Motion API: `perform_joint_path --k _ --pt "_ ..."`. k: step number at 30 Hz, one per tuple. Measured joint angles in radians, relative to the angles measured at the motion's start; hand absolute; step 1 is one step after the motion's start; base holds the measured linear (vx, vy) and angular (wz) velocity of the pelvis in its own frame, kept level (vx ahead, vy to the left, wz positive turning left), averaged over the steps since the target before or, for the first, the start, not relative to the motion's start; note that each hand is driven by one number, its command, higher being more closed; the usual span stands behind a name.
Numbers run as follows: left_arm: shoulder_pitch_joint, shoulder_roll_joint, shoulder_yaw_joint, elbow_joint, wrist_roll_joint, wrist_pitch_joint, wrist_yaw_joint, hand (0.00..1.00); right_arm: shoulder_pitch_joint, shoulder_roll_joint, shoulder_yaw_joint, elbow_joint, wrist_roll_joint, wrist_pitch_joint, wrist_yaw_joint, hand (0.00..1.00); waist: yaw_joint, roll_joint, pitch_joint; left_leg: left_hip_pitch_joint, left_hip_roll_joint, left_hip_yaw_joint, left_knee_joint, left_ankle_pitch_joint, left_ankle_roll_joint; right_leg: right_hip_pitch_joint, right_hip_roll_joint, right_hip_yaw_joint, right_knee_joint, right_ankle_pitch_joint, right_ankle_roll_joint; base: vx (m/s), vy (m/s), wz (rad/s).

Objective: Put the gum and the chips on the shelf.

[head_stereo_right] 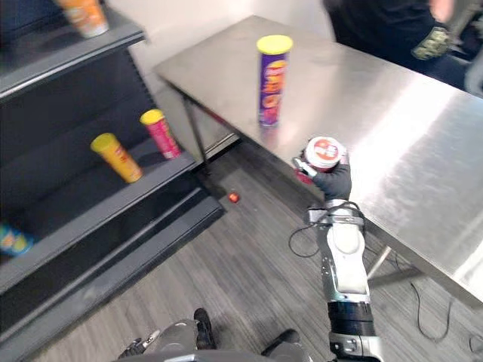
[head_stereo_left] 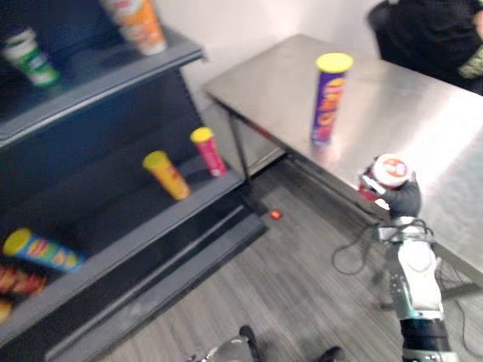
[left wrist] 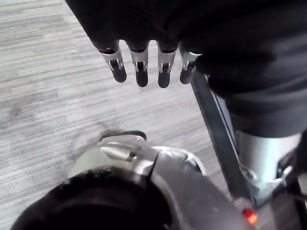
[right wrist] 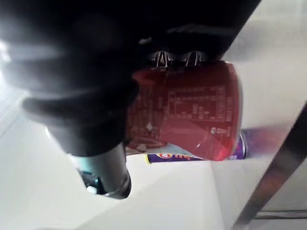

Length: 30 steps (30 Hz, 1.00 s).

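My right hand [head_stereo_left: 401, 199] is shut on a red gum tub [head_stereo_left: 391, 170] with a white and red lid, held at the near edge of the steel table [head_stereo_left: 423, 113]. In the right wrist view the fingers wrap the tub's red side [right wrist: 192, 115]. A tall purple chips can [head_stereo_left: 330, 98] with a yellow lid stands upright on the table, a little beyond the tub and to its left. A strip of that chips can [right wrist: 192, 156] shows past the tub. My left hand [left wrist: 144, 67] hangs low over the wood-look floor, fingers straight and holding nothing.
A dark shelf unit [head_stereo_left: 113, 226] stands at the left, holding a yellow can [head_stereo_left: 167, 175], a pink can [head_stereo_left: 208, 151], an orange can [head_stereo_left: 139, 23], a green one [head_stereo_left: 30, 56] and a standing blue can [head_stereo_left: 41, 250]. A person in dark clothes [head_stereo_left: 430, 38] stands behind the table. A small red object [head_stereo_left: 275, 215] lies on the floor.
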State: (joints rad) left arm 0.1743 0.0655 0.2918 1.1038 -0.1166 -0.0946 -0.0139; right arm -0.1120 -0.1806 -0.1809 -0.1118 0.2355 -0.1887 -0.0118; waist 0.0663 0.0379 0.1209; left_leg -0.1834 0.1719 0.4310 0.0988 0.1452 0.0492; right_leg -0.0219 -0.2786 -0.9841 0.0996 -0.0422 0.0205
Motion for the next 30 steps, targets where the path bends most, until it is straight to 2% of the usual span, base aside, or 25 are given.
perform_joint_path --k 1,2,5,6,7,10,16,19,22,27,30 --pt "0.011 0.0 0.017 0.01 0.0 0.009 -0.002 0.0 0.007 0.011 -0.007 -0.001 0.0 0.0 0.0 1.0 0.0 -0.002 0.001 0.0 0.021 0.034 0.066 -0.071 0.012 -0.001 -0.003 -0.014 0.007 0.0 0.0 -0.04 0.156 0.94" --pt "0.034 -0.01 0.046 0.014 0.0 0.017 -0.011 0.0 0.031 0.025 -0.014 -0.002 0.0 0.001 -0.001 1.0 -0.006 -0.01 0.005 0.039 0.045 0.082 0.115 -0.133 -0.017 0.01 -0.021 -0.045 0.031 0.001 0.002 0.0 0.149 0.65" --pt "0.048 -0.023 0.073 0.013 0.0 0.017 -0.03 0.0 0.078 0.029 -0.051 -0.031 -0.001 0.001 0.001 1.0 -0.014 0.004 -0.001 0.061 0.025 0.085 0.068 -0.131 -0.037 0.025 -0.042 -0.084 0.046 0.013 0.025 -0.08 0.222 0.63" --pt "0.049 -0.024 0.081 0.012 0.0 0.017 -0.033 0.0 0.089 0.029 -0.059 -0.048 -0.001 0.001 0.002 1.0 -0.016 0.007 -0.004 0.06 0.009 0.074 0.032 -0.133 -0.06 0.024 -0.051 -0.107 0.052 0.022 0.038 -0.12 0.229 0.56" --pt "0.054 -0.024 0.082 0.013 0.0 0.017 -0.033 0.0 0.096 0.031 -0.064 -0.058 -0.002 0.0 0.006 1.0 -0.027 0.021 -0.013 0.063 -0.001 0.067 -0.029 -0.154 -0.086 0.012 -0.055 -0.126 0.072 0.025 0.042 -0.12 0.231 0.51" --pt "0.058 -0.018 0.107 0.013 0.001 0.018 -0.031 0.0 0.109 0.065 -0.072 -0.06 -0.01 0.002 0.008 1.0 -0.034 -0.005 -0.016 0.063 -0.048 0.074 -0.099 -0.144 -0.074 -0.009 -0.097 -0.138 0.111 0.035 0.051 -0.11 0.179 0.29" --pt "0.054 -0.012 0.105 0.011 0.004 0.016 -0.029 0.0 0.12 0.067 -0.089 -0.06 -0.048 0.002 -0.008 1.0 -0.036 -0.019 -0.011 0.065 -0.084 0.1 -0.112 -0.14 -0.063 -0.009 -0.147 -0.138 0.135 0.062 0.052 -0.02 0.098 0.05" --pt "0.052 -0.001 0.104 0.008 0.001 0.015 -0.029 0.0 0.12 0.073 -0.085 -0.058 -0.075 0.003 -0.023 1.0 -0.034 -0.039 0.0 0.065 -0.087 0.081 -0.121 -0.13 -0.055 -0.008 -0.144 -0.138 0.135 0.062 0.052 0.04 0.006 0.1" --pt "0.053 -0.002 0.105 0.008 0.001 0.014 -0.03 0.0 0.11 0.073 -0.084 -0.042 -0.08 0.003 -0.022 1.0 -0.031 -0.042 0.002 0.072 -0.093 0.078 -0.138 -0.108 -0.042 -0.009 -0.144 -0.138 0.135 0.062 0.052 0.09 -0.01 0.12" --pt "0.053 -0.003 0.105 0.003 0.001 0.01 -0.035 0.0 0.106 0.073 -0.063 -0.018 -0.081 0.006 0.005 1.0 -0.009 -0.043 0.003 0.088 -0.099 0.071 -0.173 -0.091 -0.043 -0.006 -0.139 -0.128 0.134 0.062 0.051 0.05 -0.033 0.03" --pt "0.052 -0.004 0.105 -0.001 0.001 0.009 -0.037 0.0 0.106 0.072 -0.038 -0.014 -0.08 0.006 0.021 1.0 -0.01 -0.047 0.013 0.103 -0.105 0.05 -0.192 -0.084 -0.045 0.01 -0.135 -0.129 0.128 0.061 0.051 0.04 -0.042 0.13"
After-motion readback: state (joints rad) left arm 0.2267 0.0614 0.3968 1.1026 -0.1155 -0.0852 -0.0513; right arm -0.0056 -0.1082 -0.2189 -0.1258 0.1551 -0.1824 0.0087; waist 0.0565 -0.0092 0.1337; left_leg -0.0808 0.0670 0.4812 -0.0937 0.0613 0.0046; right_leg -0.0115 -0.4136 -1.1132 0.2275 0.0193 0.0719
